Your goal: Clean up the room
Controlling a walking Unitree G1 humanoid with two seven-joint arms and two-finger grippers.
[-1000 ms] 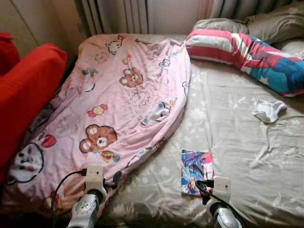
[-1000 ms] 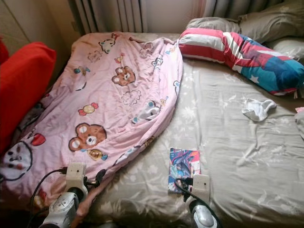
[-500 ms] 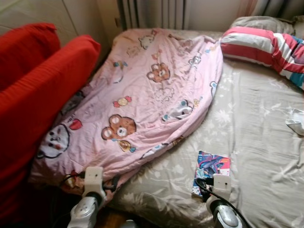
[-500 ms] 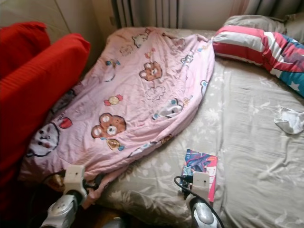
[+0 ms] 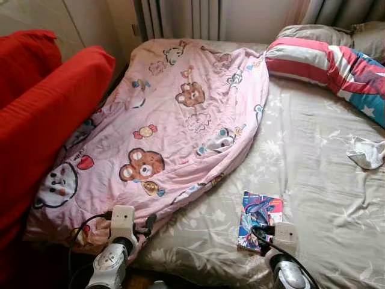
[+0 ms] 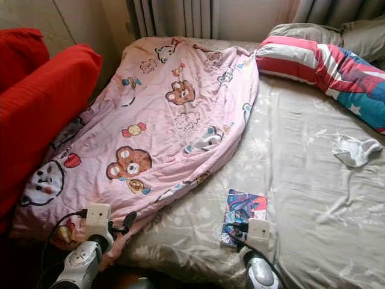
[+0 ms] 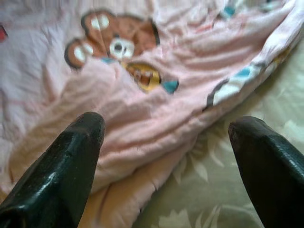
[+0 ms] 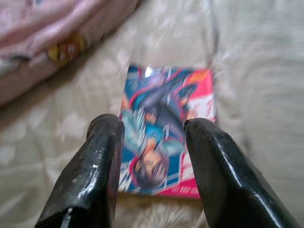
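The right gripper, fingers parted and holding nothing, hovers well above the colourful book lying near the bed's near edge, right of the pink blanket; picking it up seems the step in hand; next, lower and close on it; the left gripper hangs spread wide over the blanket's near hem, holding nothing.

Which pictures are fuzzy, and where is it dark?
The right wrist view is smeared: the comic book looks blurry between the right gripper fingers. The left wrist view is softer on the pink blanket. The eye views are sharp, darkest at the bed's near left corner.
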